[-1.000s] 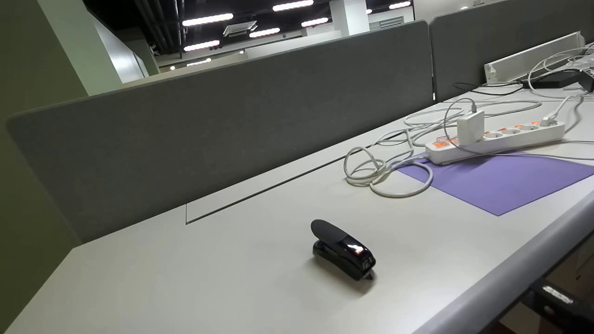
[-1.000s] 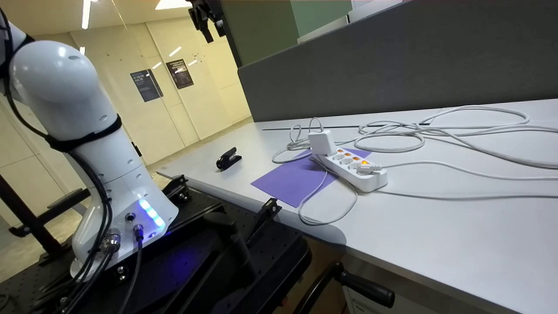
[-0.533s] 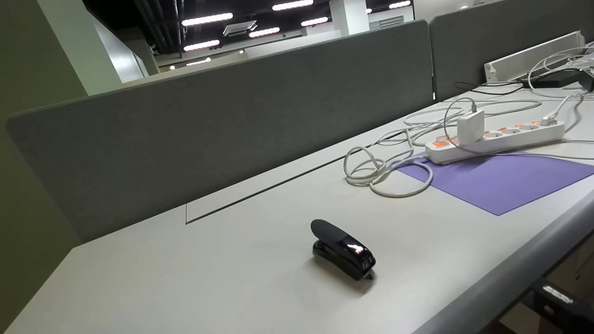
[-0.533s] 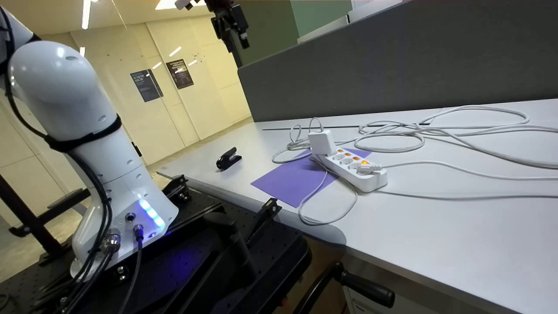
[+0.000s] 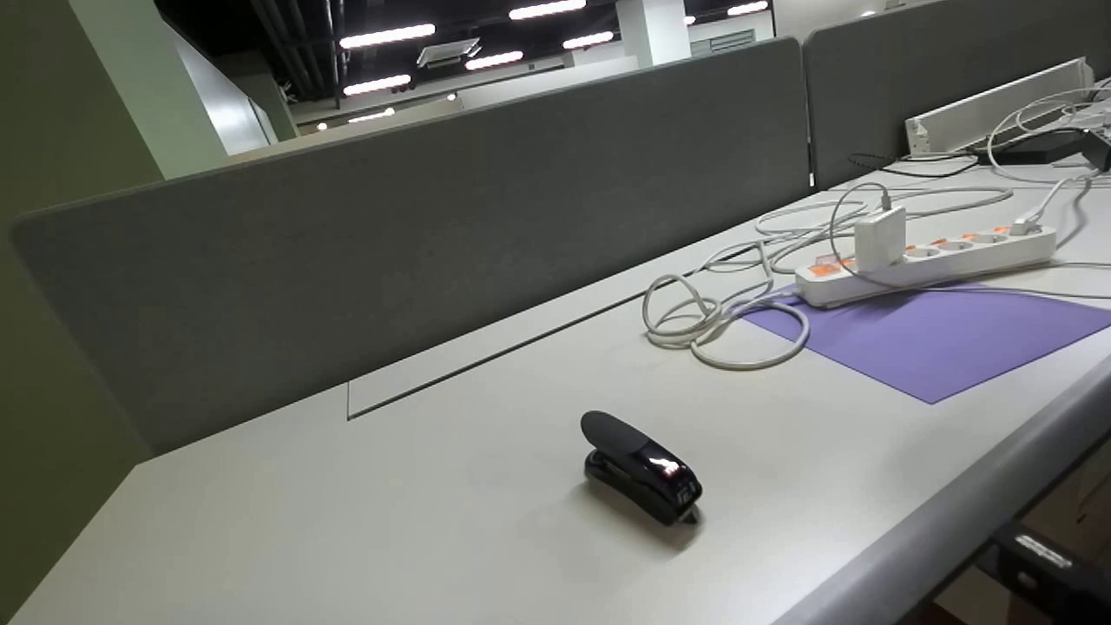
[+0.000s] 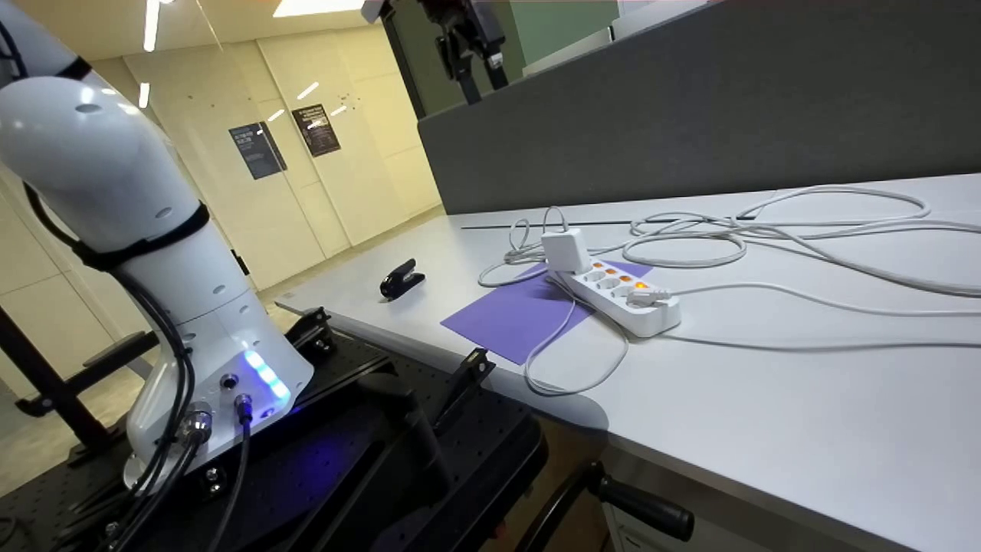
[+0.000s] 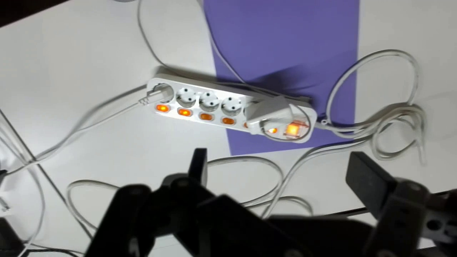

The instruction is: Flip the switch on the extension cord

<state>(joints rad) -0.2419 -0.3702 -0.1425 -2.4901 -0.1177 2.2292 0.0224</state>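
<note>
In wrist view, extension cord (image 7: 219, 107) slants down rightward, large switch (image 7: 293, 129) rightmost, fingers (image 7: 369, 182) wide

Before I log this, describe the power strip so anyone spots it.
On the desk lies a purple sheet. Partly over it sits the long white power strip; unlike the cables and white bar, it shows round sockets and orange switches.

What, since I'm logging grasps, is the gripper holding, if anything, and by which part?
Nothing: the gripper hangs open and empty, clear of the power strip below.
</note>
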